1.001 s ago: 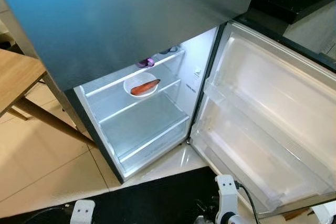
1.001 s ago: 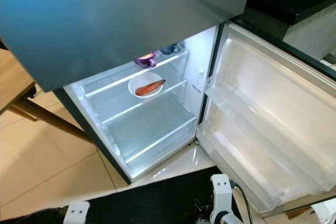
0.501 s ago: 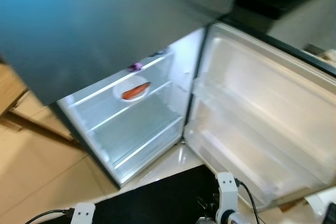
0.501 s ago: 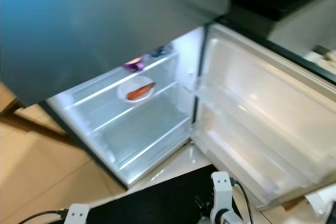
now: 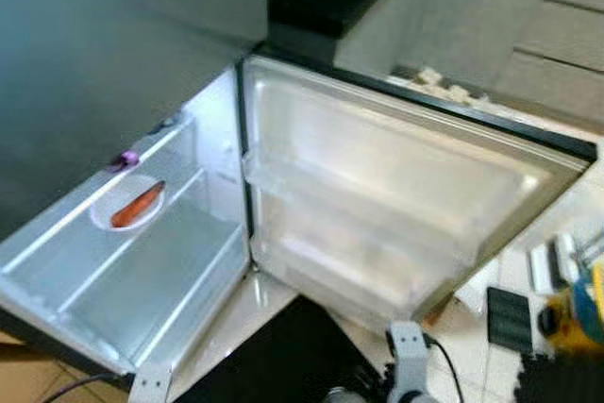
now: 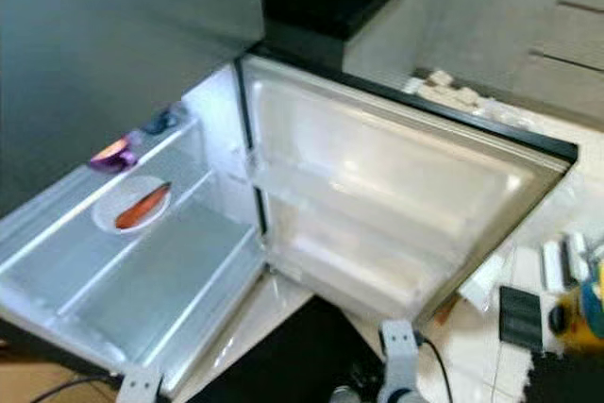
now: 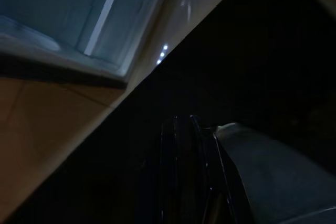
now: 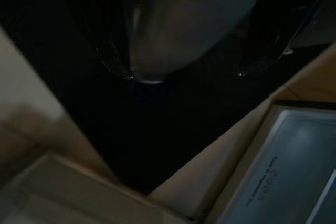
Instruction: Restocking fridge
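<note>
Fridge (image 5: 123, 271) stands open, label unreadable; left fingers (image 7: 181, 177) clenched, right fingers (image 8: 113, 40) spread.

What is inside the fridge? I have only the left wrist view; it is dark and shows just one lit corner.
Observer: A white plate with one long orange-red piece of food sits on the middle shelf.
Operator: Thank you. And where is the door?
Observer: The fridge door stands wide open, swung out to the robot's right.
Operator: Is the right gripper ready?
Observer: The right gripper hangs low over the dark mat, its jaws apart and holding a greyish, rounded object.
</note>
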Motion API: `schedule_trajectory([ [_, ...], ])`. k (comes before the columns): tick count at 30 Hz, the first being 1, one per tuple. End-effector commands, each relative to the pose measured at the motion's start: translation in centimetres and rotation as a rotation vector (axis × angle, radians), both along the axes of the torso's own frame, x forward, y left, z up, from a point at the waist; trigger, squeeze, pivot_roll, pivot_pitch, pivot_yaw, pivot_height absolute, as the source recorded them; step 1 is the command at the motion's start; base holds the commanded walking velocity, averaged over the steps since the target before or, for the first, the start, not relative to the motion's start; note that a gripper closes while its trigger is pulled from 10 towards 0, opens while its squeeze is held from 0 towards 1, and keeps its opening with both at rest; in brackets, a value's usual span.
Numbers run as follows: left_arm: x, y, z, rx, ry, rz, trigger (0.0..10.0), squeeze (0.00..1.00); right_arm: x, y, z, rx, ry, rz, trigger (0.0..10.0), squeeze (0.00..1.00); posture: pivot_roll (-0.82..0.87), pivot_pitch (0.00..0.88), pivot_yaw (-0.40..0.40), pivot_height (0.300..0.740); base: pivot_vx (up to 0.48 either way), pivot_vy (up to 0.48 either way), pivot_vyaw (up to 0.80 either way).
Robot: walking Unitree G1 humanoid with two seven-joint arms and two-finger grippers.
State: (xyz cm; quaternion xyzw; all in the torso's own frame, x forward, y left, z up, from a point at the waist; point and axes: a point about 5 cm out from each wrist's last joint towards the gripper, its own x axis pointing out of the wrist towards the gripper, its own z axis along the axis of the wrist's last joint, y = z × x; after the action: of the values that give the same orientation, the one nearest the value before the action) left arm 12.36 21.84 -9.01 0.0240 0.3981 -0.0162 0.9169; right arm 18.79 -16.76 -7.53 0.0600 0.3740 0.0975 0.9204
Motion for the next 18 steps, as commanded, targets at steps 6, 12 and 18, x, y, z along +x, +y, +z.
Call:
schedule_trajectory([
  [6,0.1,0.3,0.2,0.005,-0.015,-0.023,10.0,0.00,-0.7,-0.9,-0.3,-0.023,0.031,-0.014,10.0,0.00,-0.13,0.125,0.049,0.721,0.000,0.000,-0.80],
  [12,0.2,0.2,0.2,0.005,-0.024,-0.022,10.0,0.00,-0.8,-1.1,-0.3,-0.029,0.031,-0.013,10.0,0.00,-0.14,0.120,0.041,0.721,0.000,0.000,-0.80],
  [18,4.9,-2.6,1.8,-0.013,-0.164,-0.063,10.0,0.00,-0.8,-1.4,-0.3,-0.047,0.030,0.005,10.0,0.00,-0.14,0.114,0.035,0.721,0.000,0.000,-0.40],
])
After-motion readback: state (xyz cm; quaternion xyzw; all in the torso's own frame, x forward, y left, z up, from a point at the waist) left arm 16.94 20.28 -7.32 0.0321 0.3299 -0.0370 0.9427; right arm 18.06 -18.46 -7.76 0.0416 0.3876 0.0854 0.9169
